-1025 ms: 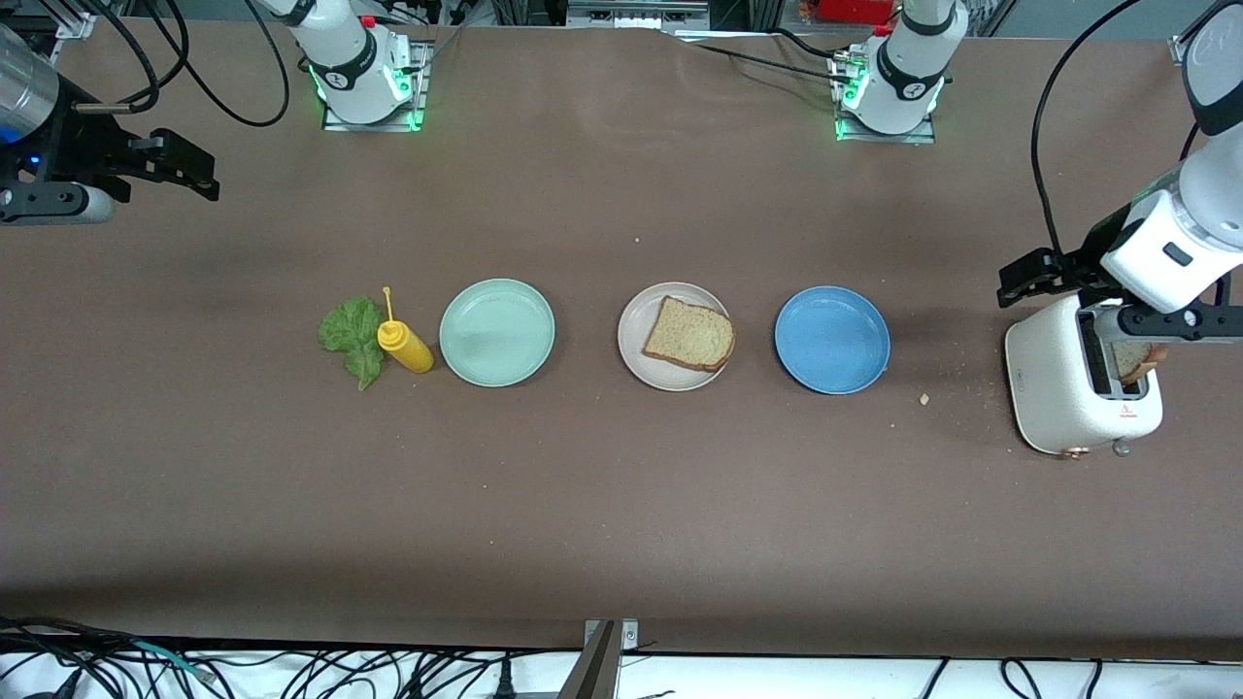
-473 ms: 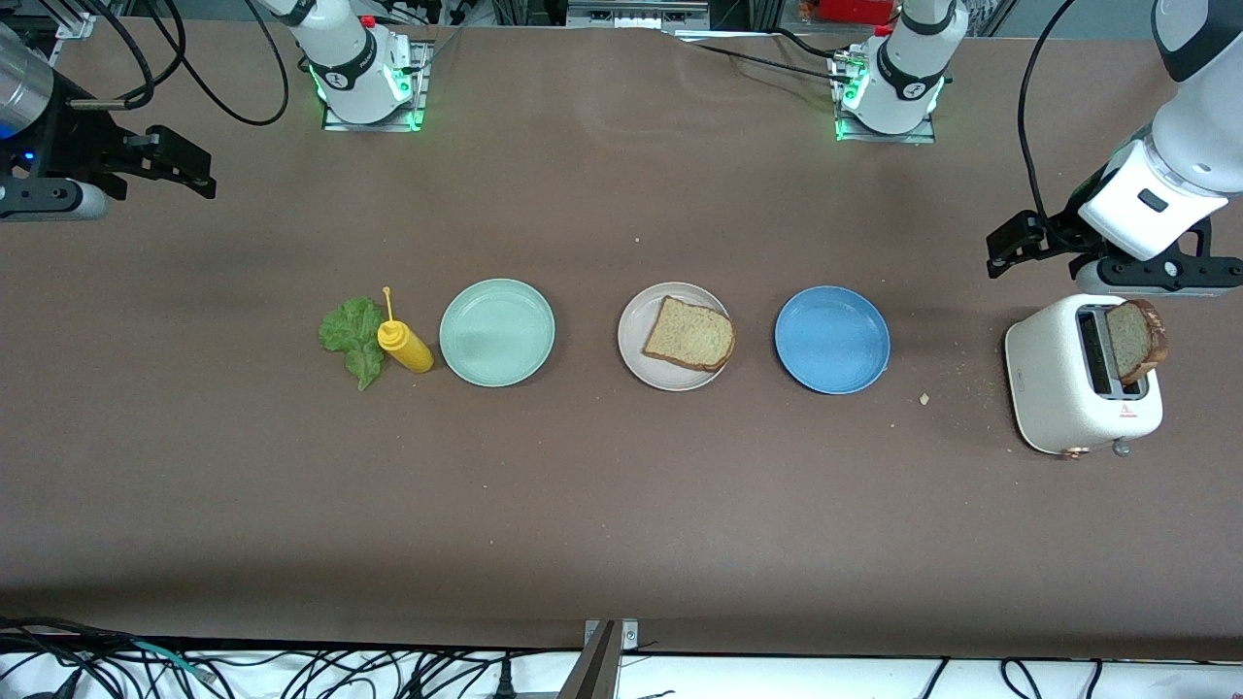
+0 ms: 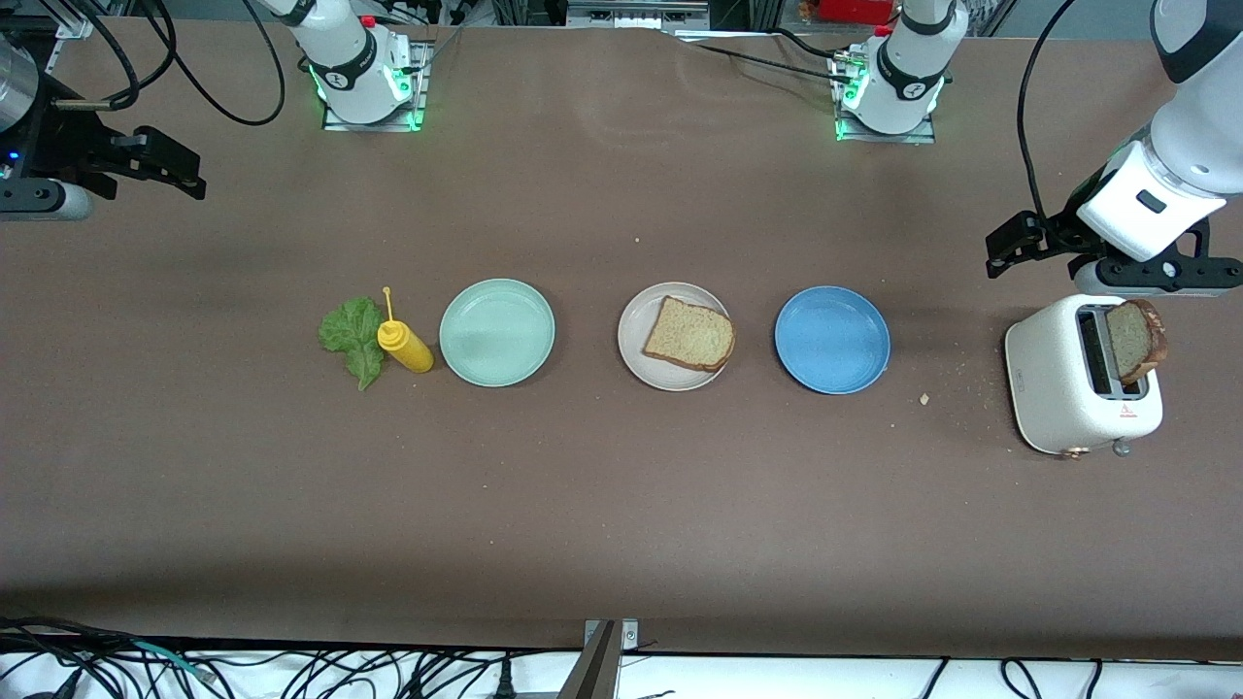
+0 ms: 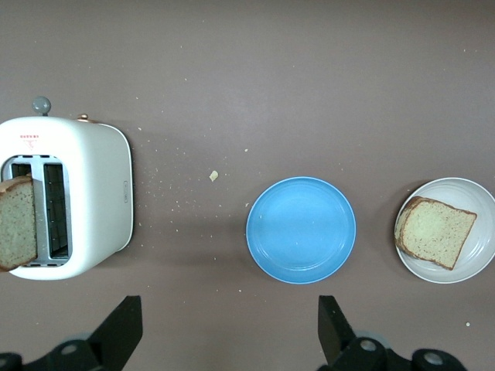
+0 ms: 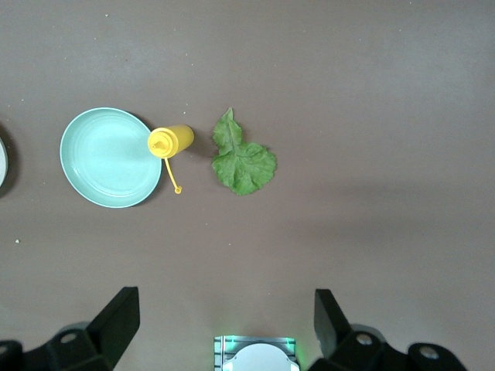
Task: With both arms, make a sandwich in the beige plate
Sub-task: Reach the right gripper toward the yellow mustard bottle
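Left tool [image 3: 1020, 254] hangs with jaws spread wide and nothing between them, over the bare table [image 3: 621, 505] at the left arm's end, just beside the white toaster [image 3: 1073, 388]. Right tool [image 3: 160, 165] likewise wide apart and empty, up over the table at the right arm's end, well apart from everything; appears to be waiting.

Out from the left tool: a second bread slice [image 3: 1134, 340] stands upright in the toaster slot, leaning slightly, crust up. Then the blue plate [image 3: 832, 379], bare. Then the beige plate [image 3: 649, 364] in the middle of the row, already carrying one bread slice [image 3: 689, 335] that overhangs the rim toward the blue plate. Farther along, the mint-green plate [image 3: 497, 333], bare, with the yellow squeeze bottle [image 3: 405, 348] standing just beside it and the lettuce leaf [image 3: 354, 338] near the bottle.

Likely step in hand: lettuce onto the slice on the beige plate, a job for the right tool, with the toaster slice to go on last from the left tool.

To do it well:
- Come down on the leaf's edge away from the bottle, to avoid knocking it.
- Pinch lightly; a ruffled leaf tears and slips.
- Set it centred on the plated slice.
- Grip the toaster slice by its exposed upper crust and lift straight up, so the toaster stays put.
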Tool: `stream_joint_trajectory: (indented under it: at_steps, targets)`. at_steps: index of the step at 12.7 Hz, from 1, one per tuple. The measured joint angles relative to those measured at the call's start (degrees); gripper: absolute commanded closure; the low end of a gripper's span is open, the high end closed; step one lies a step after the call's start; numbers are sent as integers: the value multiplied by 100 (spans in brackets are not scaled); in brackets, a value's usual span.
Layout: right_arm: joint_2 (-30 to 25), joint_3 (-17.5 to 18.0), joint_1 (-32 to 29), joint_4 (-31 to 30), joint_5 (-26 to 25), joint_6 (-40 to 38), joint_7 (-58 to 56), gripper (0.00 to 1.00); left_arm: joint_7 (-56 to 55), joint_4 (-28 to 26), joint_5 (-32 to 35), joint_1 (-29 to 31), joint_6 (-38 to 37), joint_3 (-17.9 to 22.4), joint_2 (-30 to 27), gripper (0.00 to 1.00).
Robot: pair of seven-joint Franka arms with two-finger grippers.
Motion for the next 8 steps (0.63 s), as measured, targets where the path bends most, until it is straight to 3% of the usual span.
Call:
stream_joint_trajectory:
  at_steps: [8]
  targets:
    - [991,-4,-3,-51,0,271,2,0,0,-4,0,-2,0,0,3,0]
